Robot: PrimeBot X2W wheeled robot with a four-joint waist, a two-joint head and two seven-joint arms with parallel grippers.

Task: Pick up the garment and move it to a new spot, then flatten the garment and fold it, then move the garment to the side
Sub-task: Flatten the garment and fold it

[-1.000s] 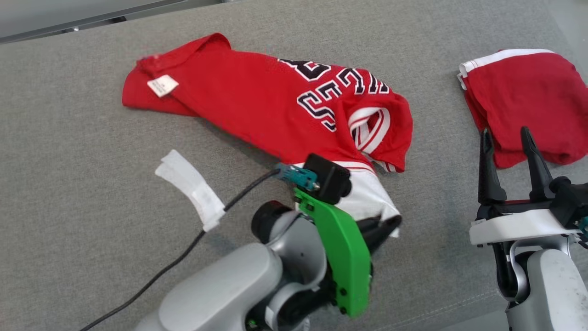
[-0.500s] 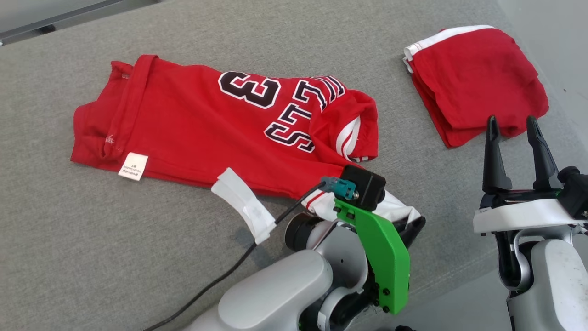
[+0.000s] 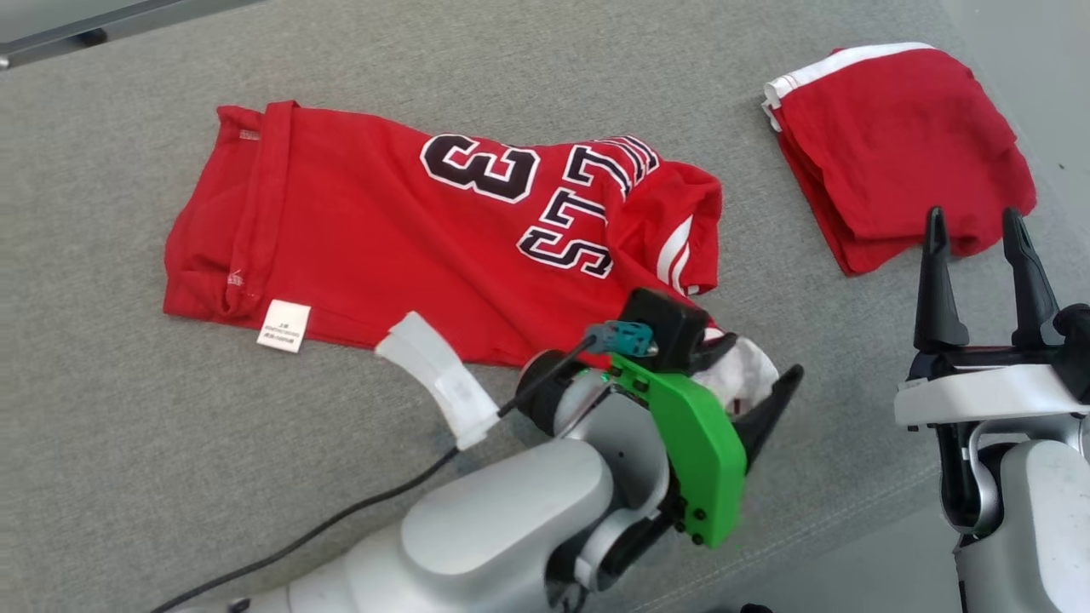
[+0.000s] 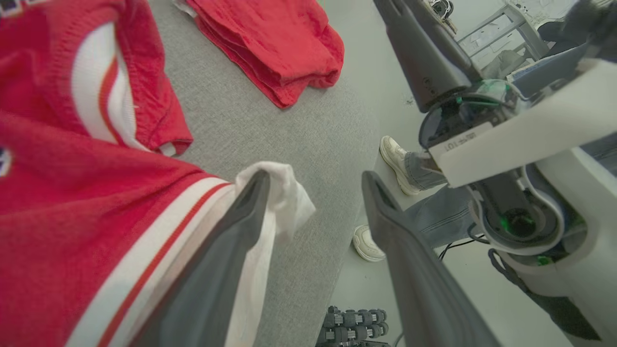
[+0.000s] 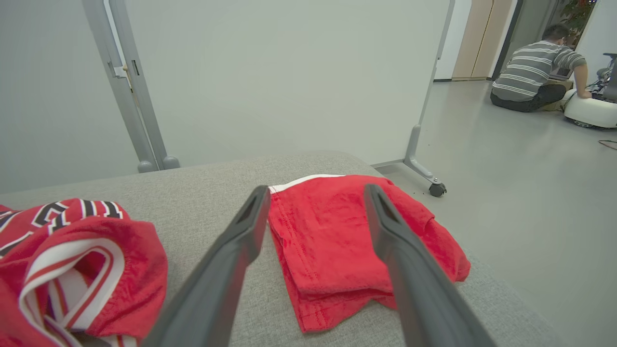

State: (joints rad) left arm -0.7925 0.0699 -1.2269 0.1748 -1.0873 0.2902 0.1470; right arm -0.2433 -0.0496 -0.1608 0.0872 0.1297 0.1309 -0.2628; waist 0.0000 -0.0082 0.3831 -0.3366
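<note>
Head view: red garment (image 3: 366, 230) lies spread on the grey cushion (image 3: 128, 443), centre-left, printed side up w/ a black-and-white "3" and block letters. It is wrinkled, and a strip along its left end is folded over. A white label (image 3: 283, 325) sticks out at its near edge. The garment's white end, trimmed w/ red stripes, lies at the L gripper (image 3: 760, 358), close to the cushion's front edge.

Left wrist view: one finger (image 4: 231, 241) lies against that white cloth end; the other stands clear of it, past the cushion's edge. Some cloth sits btwn them, but the L jaws are spread wide, gripping nothing.

R gripper (image 3: 973, 217) points up the head view, fingers apart w/ nothing btwn them, just in front of a folded red piece (image 3: 903, 153). That piece lies at the cushion's right end, a strip of bare grey btwn it and the garment.

A black cable (image 3: 341, 524) w/ white tape (image 3: 438, 383) wrapped on it runs to the L wrist; the tape sits just beside the garment's near edge.

Left wrist view also shows pale shoes (image 4: 396, 161) and jeans legs on the floor beyond the cushion. Right wrist view: a person (image 5: 535, 82) in a striped top sits on the floor far off, and a partition (image 5: 289, 72) on casters stands behind the cushion.
</note>
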